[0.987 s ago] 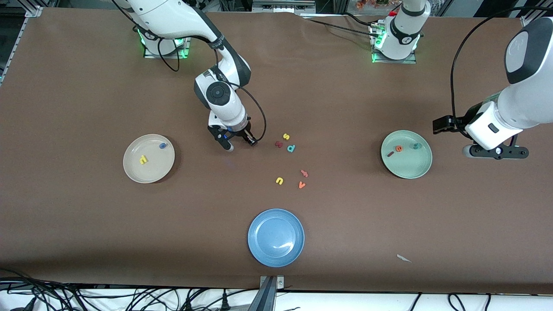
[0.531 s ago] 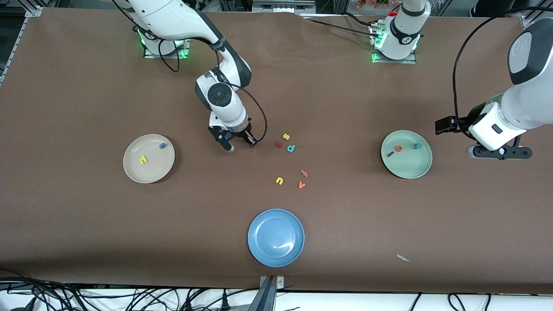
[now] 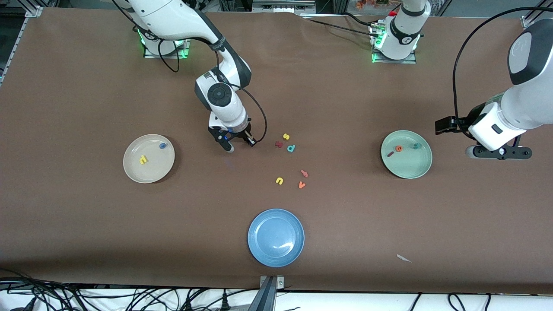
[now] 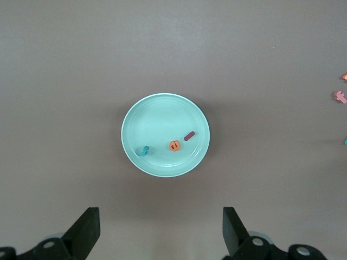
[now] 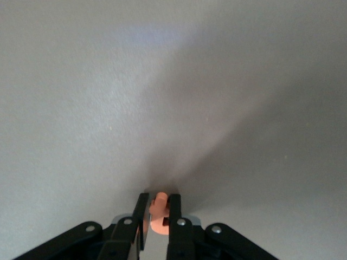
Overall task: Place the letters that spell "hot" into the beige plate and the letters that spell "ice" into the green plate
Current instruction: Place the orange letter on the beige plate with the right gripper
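a small orange foam letter [image 5: 159, 205] is pinched between the right gripper [image 3: 237, 144]'s closed jaws over bare table; a loose pinch could drop it short of the round cream-beige plate [image 3: 149, 158]. left gripper [image 4: 160, 230], spread wide, waits beside the pale green plate [image 3: 406, 154].

We count three plates: one beige plate [image 3: 149, 170], one green plate [image 3: 406, 166], one blue plate [image 3: 276, 248]. We count eleven foam letters:
- Yellow, three: "h" [image 3: 143, 160], "s" [image 3: 286, 136], "u" [image 3: 279, 181].
- Orange, three: "e" [image 3: 398, 148], "t" [image 3: 304, 173], "v" [image 3: 301, 185].
- Teal, two: "c" [image 3: 416, 146], "d" [image 3: 291, 148].
- Dark red, two: "i" [image 3: 390, 153] and a broader letter [image 3: 278, 144].
- Blue, one: "o" [image 3: 162, 146].

There are two grippers, the left gripper [image 4: 160, 233] and the right gripper [image 5: 159, 197]. We also see one orange piece [image 5: 161, 216] we cannot name, and one white scrap [image 3: 404, 258].
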Robot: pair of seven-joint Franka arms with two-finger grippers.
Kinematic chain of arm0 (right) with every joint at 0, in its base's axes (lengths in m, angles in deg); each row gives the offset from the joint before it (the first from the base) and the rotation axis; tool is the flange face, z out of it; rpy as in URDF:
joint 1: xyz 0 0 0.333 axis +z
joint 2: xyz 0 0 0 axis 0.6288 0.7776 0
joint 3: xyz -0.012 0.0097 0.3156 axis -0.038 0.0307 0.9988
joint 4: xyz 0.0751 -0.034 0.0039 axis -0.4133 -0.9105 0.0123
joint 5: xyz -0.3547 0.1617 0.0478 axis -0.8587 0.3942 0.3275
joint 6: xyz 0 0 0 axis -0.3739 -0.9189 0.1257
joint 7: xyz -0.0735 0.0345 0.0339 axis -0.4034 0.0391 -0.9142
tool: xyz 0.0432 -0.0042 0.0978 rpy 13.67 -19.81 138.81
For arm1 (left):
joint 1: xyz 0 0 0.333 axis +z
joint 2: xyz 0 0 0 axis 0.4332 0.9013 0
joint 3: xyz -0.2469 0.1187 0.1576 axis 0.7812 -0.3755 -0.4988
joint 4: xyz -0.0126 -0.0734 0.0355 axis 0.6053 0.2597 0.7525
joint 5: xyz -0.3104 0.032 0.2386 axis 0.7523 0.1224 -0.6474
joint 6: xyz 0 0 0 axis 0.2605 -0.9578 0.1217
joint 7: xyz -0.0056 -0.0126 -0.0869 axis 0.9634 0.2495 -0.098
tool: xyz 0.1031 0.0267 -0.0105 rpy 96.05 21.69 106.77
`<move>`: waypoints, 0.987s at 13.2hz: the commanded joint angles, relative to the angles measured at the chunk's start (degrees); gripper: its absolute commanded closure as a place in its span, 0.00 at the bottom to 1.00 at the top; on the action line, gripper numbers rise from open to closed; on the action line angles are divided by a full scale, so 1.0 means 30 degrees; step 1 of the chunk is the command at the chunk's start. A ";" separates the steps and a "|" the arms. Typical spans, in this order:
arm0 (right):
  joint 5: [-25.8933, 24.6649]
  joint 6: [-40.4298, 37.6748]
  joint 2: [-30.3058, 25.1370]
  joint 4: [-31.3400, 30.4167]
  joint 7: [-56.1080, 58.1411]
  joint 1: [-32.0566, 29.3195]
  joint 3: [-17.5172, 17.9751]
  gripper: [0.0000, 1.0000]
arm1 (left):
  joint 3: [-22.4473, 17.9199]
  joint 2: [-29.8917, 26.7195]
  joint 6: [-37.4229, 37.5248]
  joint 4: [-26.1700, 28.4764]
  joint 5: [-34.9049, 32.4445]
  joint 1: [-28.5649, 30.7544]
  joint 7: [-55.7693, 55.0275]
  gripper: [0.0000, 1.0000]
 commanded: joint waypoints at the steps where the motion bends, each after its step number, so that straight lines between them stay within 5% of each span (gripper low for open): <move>1: -0.0334 -0.1892 -0.1652 -0.0215 0.1674 0.0140 -0.0955 1.00 | 0.0042 0.0160 0.0320 -0.0339 0.0465 0.0134 0.0447 0.01; 7: -0.0217 -0.7315 -0.4672 -0.0215 0.8964 -0.3663 -0.1045 1.00 | 0.0042 0.0160 0.0320 -0.0339 0.0465 0.0134 0.0447 0.01; 13: -0.0305 -0.9545 -0.5846 -0.0215 1.7224 -0.7559 -0.1074 1.00 | 0.0042 0.0189 0.0320 -0.0339 0.0465 0.0134 0.0447 0.01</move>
